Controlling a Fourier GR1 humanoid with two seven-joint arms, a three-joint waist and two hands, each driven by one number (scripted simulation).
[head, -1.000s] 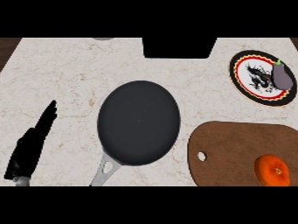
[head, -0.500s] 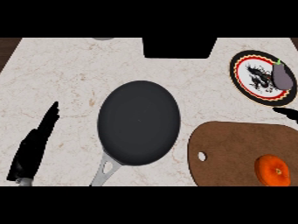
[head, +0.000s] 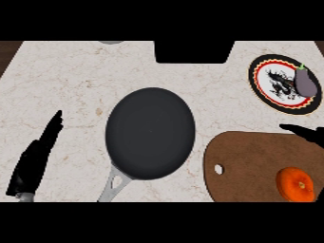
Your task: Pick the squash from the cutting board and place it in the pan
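Observation:
An orange, round squash point(head: 295, 184) lies on the brown cutting board point(head: 248, 166) at the lower right. A dark pan point(head: 150, 133) with a grey handle sits in the middle of the counter, with nothing in it. My right hand point(head: 319, 138) reaches in from the right edge above the board's far side, fingers straight, a short way behind the squash and apart from it. My left hand point(head: 36, 156) rests open at the left, fingers pointing up, well clear of the pan.
A decorated plate point(head: 275, 83) at the back right carries a purple eggplant point(head: 306, 81). A black block point(head: 192, 51) stands at the counter's back edge. The counter's left edge runs diagonally beside the left hand.
My right hand has come further in from the right edge, moving left and toward the cutting board. The left hand has barely shifted. Squash and pan stay put.

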